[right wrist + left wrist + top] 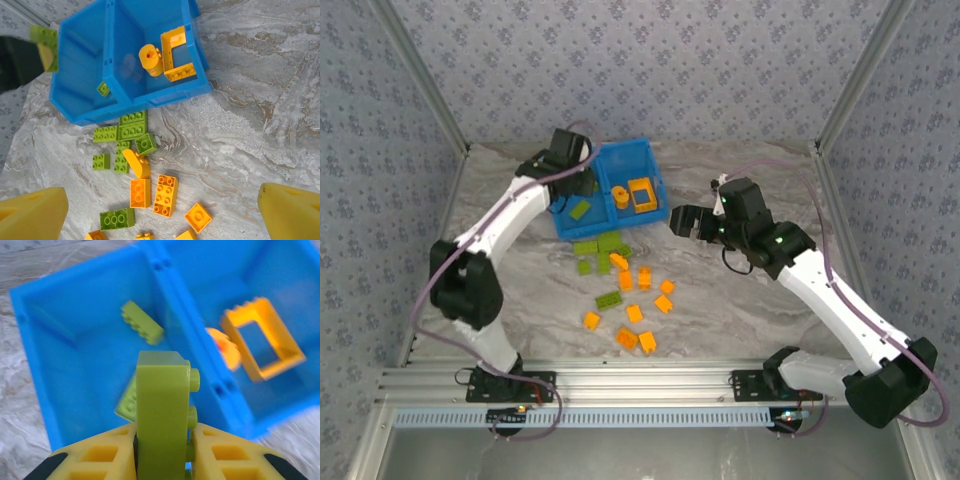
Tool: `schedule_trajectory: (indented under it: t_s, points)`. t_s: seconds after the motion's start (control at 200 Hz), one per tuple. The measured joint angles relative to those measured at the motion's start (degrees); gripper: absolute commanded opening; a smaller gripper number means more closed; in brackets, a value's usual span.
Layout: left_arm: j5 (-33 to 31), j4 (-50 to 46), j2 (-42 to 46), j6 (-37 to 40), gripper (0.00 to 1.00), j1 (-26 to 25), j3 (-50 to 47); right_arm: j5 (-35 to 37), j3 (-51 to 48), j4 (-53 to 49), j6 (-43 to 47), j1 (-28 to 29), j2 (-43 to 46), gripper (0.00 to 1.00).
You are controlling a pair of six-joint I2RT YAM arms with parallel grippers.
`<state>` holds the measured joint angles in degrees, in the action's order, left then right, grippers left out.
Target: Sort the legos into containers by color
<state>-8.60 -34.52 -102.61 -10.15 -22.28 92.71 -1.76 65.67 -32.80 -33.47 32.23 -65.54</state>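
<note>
1. In the lower centre of the top view, the loose legos (625,290) are lying scattered on the marble table (770,310). The green ones are sitting closer to the bin and the orange ones toward the bottom of the frame.
2. The right gripper (682,222) is hanging just right of the bin with its jaws spread wide and nothing between them. In its wrist view the yellow fingers (30,215) are sitting at the two bottom corners.
3. The left gripper (162,435) is pinching a green brick (162,390), jaws clamped on its sides. The brick is standing on end, its long axis running up the frame and its studs pointing right.
4. Beyond the brick, the blue bin (30,340) is showing both halves. The left compartment (85,355), at upper left, is holding green pieces (142,322). Across the divider (185,315), the right compartment (285,285) is holding an orange frame piece (262,337) and a round orange piece (225,347).
5. The green half is lying straight ahead of and below the held brick, so the left arm is looking far better placed. Letting go here is likely to drop the brick among its own color, provided it is clearing the near wall.
</note>
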Motion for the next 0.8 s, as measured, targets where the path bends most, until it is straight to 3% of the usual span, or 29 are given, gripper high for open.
schedule_trajectory:
  t_s: [0.25, 0.465, 0.685, 0.799]
  points:
    - [0.0, -5.6, -22.0, -1.9, 0.29, 6.0, 22.1, 0.9, -0.4, -0.5, -0.4, 0.0, 3.3, 1.00]
    - [0.2, -13.2, -31.7, -3.0, 0.41, 6.4, 35.2, 1.4, -1.3, -2.2, -0.7, 0.0, 5.1, 1.00]
    - [1.3, -16.7, -32.7, -3.7, 0.43, 6.1, 39.1, 1.5, -1.3, -2.2, -1.1, 0.0, 5.3, 1.00]
    - [3.5, -15.7, -29.1, -4.4, 0.43, 6.0, 34.4, 1.5, -1.3, -2.2, -1.1, 0.0, 5.3, 1.00]
